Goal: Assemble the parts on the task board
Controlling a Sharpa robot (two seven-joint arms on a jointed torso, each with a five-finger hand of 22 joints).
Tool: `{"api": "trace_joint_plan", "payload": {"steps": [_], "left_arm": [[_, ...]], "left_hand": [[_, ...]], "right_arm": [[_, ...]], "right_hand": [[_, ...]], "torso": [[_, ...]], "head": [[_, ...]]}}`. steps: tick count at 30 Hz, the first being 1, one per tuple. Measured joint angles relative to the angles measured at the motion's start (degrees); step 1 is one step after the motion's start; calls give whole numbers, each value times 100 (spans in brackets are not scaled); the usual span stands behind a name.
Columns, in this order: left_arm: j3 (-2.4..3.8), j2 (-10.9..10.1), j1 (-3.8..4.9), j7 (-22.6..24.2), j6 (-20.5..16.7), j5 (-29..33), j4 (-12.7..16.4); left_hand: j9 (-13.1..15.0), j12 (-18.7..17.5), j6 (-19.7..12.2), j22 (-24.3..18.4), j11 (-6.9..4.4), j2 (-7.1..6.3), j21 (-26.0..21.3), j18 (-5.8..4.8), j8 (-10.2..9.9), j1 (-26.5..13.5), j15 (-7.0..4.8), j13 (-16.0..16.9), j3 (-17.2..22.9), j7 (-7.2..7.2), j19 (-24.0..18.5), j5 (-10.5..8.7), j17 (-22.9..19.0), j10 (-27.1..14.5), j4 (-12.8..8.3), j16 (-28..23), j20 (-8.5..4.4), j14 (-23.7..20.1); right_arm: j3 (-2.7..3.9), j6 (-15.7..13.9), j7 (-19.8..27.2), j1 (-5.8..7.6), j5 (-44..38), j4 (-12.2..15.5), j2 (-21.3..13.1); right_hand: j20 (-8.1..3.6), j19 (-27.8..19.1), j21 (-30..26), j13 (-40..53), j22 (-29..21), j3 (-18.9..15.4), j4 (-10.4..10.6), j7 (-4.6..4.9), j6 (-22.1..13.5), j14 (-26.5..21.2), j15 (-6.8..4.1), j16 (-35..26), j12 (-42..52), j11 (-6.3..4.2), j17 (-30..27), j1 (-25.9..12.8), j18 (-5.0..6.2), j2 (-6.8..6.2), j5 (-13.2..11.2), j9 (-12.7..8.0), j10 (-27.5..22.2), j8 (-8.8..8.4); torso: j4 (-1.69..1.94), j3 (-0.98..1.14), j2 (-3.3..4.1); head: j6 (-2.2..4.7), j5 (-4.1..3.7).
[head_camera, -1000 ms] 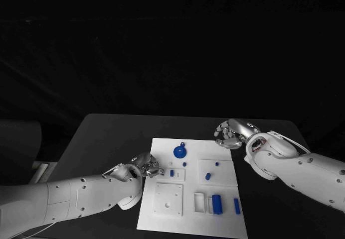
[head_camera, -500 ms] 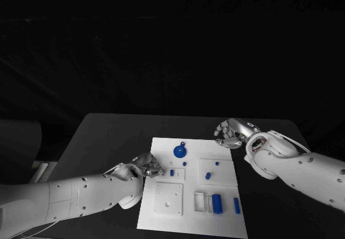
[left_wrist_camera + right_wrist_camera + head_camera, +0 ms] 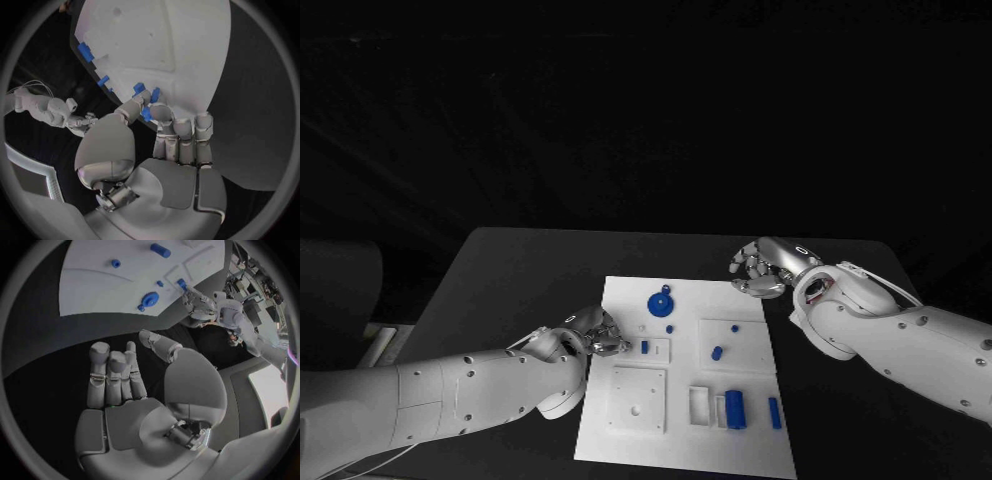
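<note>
Left hand at board's left edge, fingers pinching a blue part. Right hand off far corner, fingers curled, empty.

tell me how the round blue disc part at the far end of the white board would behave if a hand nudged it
The round blue disc part looks like stiff moulded plastic, so probably rigid and light. It lies flat on the white task board, so it would likely slide, not roll. The board looks smooth, so it may skid easily.
</note>
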Motion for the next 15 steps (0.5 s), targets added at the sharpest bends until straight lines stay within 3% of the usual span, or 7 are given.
{"api": "trace_joint_plan", "payload": {"steps": [4, 10, 15], "left_arm": [[1, -2, 1, 0, 8, 8, -4], [1, -3, 2, 0, 20, 28, -5], [1, 2, 3, 0, 30, 52, -11]], "left_hand": [[8, 0, 1, 0, 0, -29, 0, 0, 308, -29, -7, 16, -12, -1, 0, -19, 3, 0, 22, 22, 0, 7], [46, 35, 2, 8, 1, -27, 22, 0, 318, -27, -9, 31, -8, -2, 0, 69, 16, 1, 41, 31, 0, 8], [47, 105, 2, 23, 0, 86, 22, 0, 356, -65, -10, 64, -64, -2, 0, 237, 35, 0, 4, 72, 0, 7]], "right_arm": [[0, 0, 0, 0, 2, 0, 1], [0, 1, 0, 0, 8, -2, 2], [0, 1, 2, 0, 13, -2, 2]], "right_hand": [[0, 0, 0, 0, 0, 0, 0, 0, 0, 0, 0, 0, 0, 0, 0, 0, 0, 0, 23, 0, 0, 0], [0, 0, 0, -1, 0, -16, 16, 0, 1, 0, 0, 0, 0, 0, 0, -4, 0, 4, 34, 0, 0, 0], [0, 0, 0, -7, 0, -16, 48, -6, 7, 0, 0, 0, 23, 0, 0, -39, 1, 39, 146, -6, 0, 0]], "torso": [[0, 0, 0], [-1, 0, 0], [-2, 1, 0]], "head": [[1, 0], [-4, 7], [-2, 7]]}}
